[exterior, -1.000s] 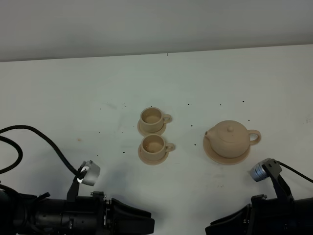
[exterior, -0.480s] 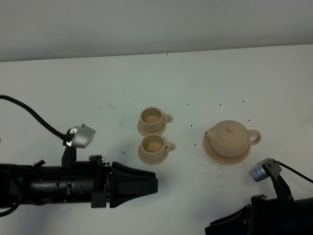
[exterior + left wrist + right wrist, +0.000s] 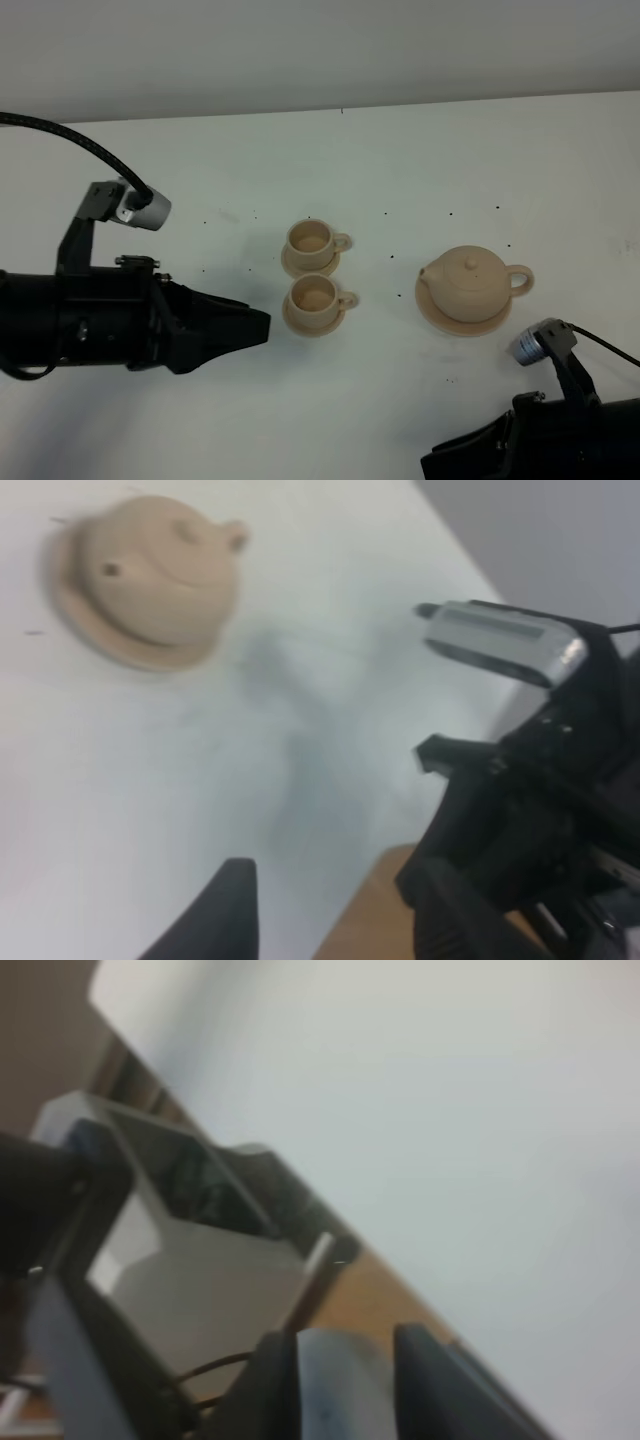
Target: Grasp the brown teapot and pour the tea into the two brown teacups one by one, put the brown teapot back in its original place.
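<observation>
Tan ceramic teapot [image 3: 470,282] stands upright with its lid on, seated on a wider flat plate [image 3: 436,311], right of centre in the high view. Its spout faces frame left and its loop handle frame right. It stands apart from both arms. The left wrist view shows the same teapot on its plate, blurred.

Two matching cups sit at frame centre, well apart from the teapot. The upper cup [image 3: 311,239] is just above the lower cup [image 3: 313,295]. Each is upright on its own saucer with its handle to frame right. Whether the saucer rims touch cannot be told.

All pieces rest on a white desk [image 3: 400,160] marked with small dark specks.

The left arm [image 3: 110,322] lies across the left of the frame, level with the lower cup. Its tip is near that cup's saucer but apart from it. Of the left fingers [image 3: 225,915], one shows plainly in the wrist view and the other is lost in blur against the far arm. Apart or together cannot be told.

The right arm [image 3: 560,445] occupies the lower right corner, below the plate and apart from it. The right fingers [image 3: 420,1375] stand partly apart with nothing between them.
</observation>
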